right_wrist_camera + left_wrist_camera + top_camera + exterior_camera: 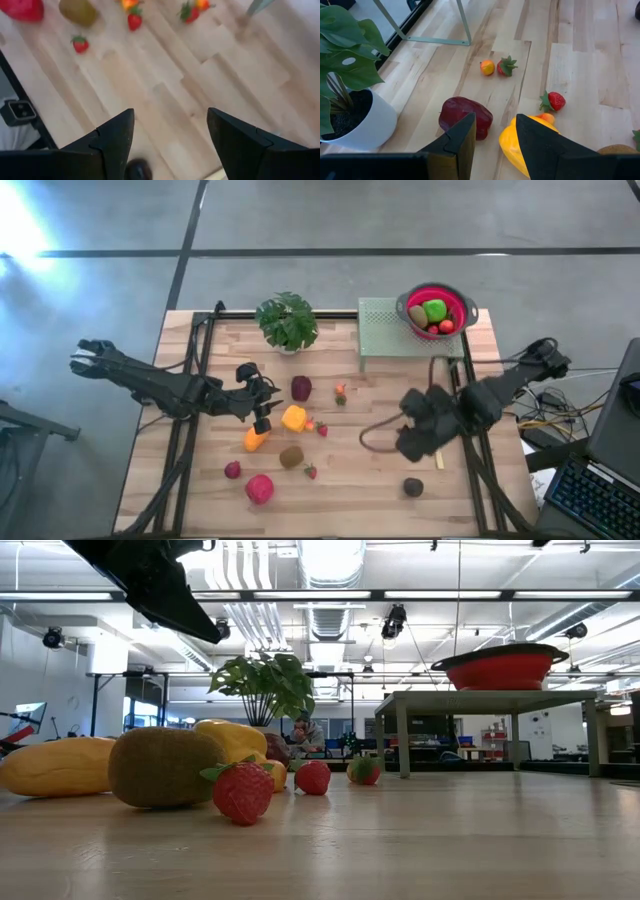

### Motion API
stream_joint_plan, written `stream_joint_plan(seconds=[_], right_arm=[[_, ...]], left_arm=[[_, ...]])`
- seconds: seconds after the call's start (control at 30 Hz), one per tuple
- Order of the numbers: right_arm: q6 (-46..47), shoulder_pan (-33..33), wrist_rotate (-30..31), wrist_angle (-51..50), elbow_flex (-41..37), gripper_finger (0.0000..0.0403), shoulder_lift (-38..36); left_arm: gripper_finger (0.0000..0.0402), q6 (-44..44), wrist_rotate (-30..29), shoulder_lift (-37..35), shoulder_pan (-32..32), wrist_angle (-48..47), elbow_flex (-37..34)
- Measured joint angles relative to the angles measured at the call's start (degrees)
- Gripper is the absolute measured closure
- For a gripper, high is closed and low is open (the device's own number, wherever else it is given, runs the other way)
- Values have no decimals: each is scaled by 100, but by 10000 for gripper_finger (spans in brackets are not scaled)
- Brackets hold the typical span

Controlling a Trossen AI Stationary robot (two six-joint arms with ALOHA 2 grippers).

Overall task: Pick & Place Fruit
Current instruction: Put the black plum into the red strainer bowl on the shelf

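L gripper point(262, 412) over yellow fruit point(294, 418), jaws apart, empty — holding still. R gripper point(170, 135) jaws apart, empty. Next: descend, clamp.

Left tool point(262, 412) part open, empty; right tool point(170, 145) apparently open

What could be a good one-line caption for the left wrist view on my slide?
Left gripper, fingers open and empty, above a maroon fruit and a yellow fruit, potted plant beside.
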Motion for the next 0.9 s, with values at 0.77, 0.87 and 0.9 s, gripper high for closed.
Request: stream_joint_plan(seconds=[0.77,0.87,0.9], right_arm=[[1819,1164,-1129,-3,26,95,1574],[2050,1299,-1255,-4,26,86,1720],[2105,1347,-1280,0,26,82,1750]], left_arm=[[255,0,0,0,0,-1,1],[255,-1,0,0,1,-1,0],[255,-1,0,0,-1,-1,0]])
